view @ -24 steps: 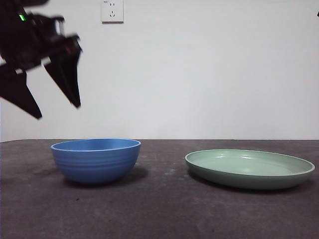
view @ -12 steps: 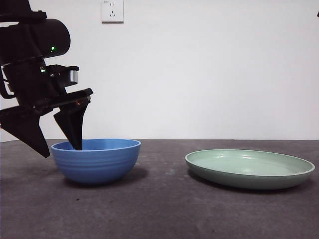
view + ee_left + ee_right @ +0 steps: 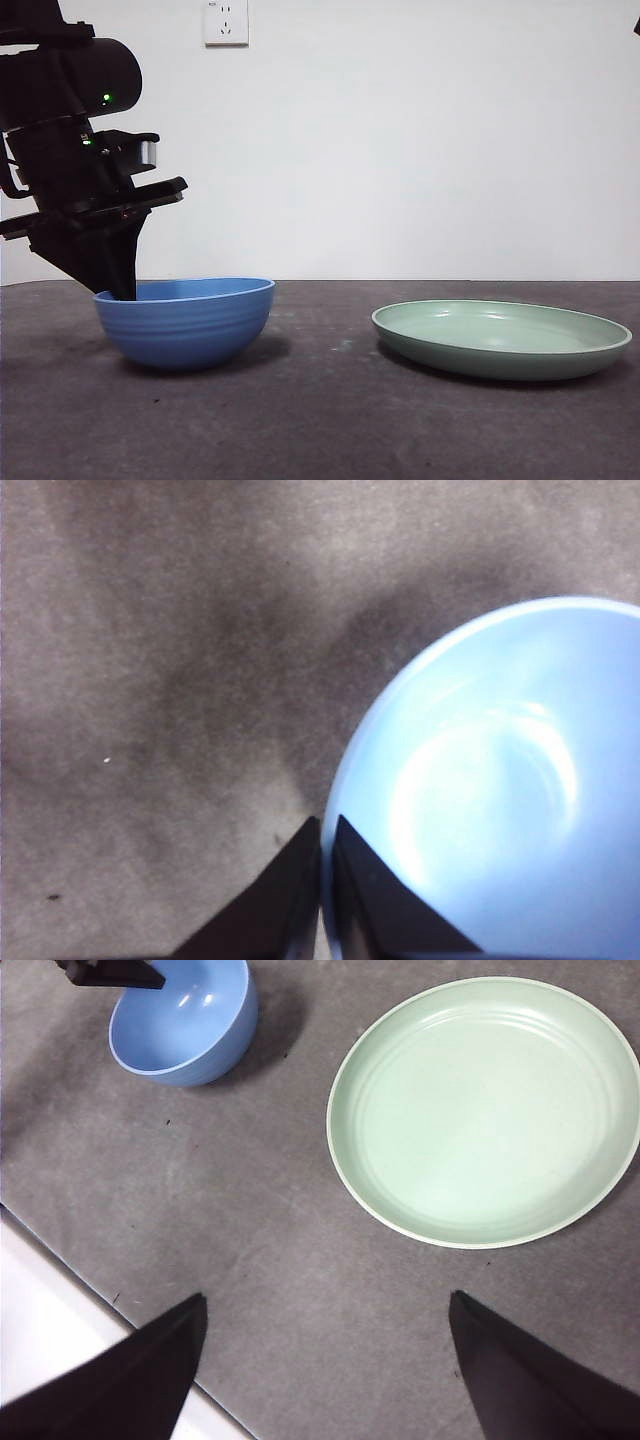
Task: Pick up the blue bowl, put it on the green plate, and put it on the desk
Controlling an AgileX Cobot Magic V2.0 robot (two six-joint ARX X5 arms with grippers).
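The blue bowl (image 3: 185, 322) stands on the desk (image 3: 330, 420) at the left. My left gripper (image 3: 112, 285) is shut on the bowl's left rim, one jaw inside and one outside. The left wrist view shows the jaws (image 3: 325, 832) pinching the rim of the bowl (image 3: 500, 800). The green plate (image 3: 500, 338) lies empty on the right. My right gripper (image 3: 325, 1298) is open and empty, high above the desk, looking down on the plate (image 3: 490, 1110), the bowl (image 3: 185, 1020) and the left gripper (image 3: 110, 972).
A white wall with a socket (image 3: 225, 22) stands behind the desk. The desk's front edge (image 3: 90, 1305) and a white floor strip show in the right wrist view. Bare desk lies between bowl and plate.
The left gripper came down onto the bowl's left rim and its jaws closed on it. The bowl has shifted slightly to the left. The plate has not moved.
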